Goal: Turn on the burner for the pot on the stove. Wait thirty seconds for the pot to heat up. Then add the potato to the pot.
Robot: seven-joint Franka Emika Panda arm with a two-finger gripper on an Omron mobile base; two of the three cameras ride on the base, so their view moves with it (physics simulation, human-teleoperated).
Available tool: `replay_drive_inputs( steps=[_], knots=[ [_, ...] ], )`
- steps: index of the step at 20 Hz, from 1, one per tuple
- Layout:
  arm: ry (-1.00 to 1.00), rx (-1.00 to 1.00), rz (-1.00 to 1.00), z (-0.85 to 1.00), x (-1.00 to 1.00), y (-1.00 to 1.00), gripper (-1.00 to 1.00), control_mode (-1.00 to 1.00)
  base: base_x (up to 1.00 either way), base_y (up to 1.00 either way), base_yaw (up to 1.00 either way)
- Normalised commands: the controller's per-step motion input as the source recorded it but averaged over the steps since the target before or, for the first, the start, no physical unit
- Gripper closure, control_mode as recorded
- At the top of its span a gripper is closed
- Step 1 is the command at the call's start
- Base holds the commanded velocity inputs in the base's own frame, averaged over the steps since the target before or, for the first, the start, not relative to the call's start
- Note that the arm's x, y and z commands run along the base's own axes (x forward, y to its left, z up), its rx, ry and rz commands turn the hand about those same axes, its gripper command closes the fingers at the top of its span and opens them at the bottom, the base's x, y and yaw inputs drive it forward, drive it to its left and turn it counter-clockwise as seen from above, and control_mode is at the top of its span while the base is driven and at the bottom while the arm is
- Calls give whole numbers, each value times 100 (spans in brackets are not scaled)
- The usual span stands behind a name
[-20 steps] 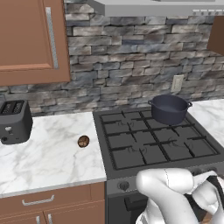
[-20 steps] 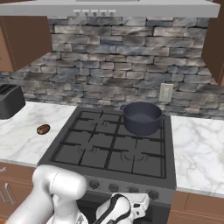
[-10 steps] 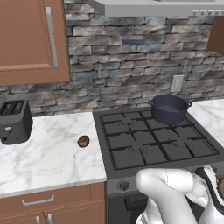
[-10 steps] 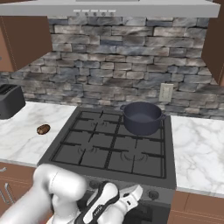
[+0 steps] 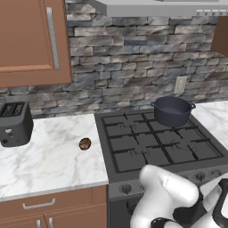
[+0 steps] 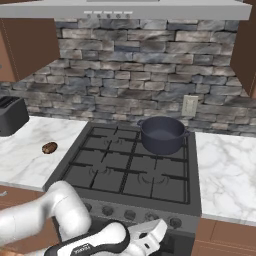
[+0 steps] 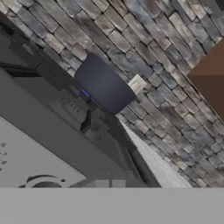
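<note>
Arm folded low in front of the stove, its white elbow bulging up at the front edge and the forearm dropping below the grey knob panel. In the right base view the gripper lies nearly level, reaching toward the right end of that panel, just under the rightmost knob; whether it touches the knob cannot be told. Jaws drawn together, and nothing can be seen between them. In the left base view the wrist sits at the lower right corner, below the panel. The hand camera looks steeply up and rolled: the stove's front edge runs diagonally across the frame, with a round knob low at the left. The pot stands upright on the back right burner, dark blue-grey, no lid, side handles showing, close to the stone wall and the wall outlet. The potato lies on the marble surface just left of the stove, well apart from the pot. A black toaster stands at the far left of the same surface.
</note>
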Motion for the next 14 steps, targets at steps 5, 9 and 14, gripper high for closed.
replay_drive_inputs(
  steps=[5,9,14],
  knots=[
    [-2,0,-2,64,-60,-18,100,-100,0,0,0],
    [0,0,0,0,0,0,100,-100,0,0,0],
    [0,0,0,-2,0,0,100,-100,0,0,0]
  ],
)
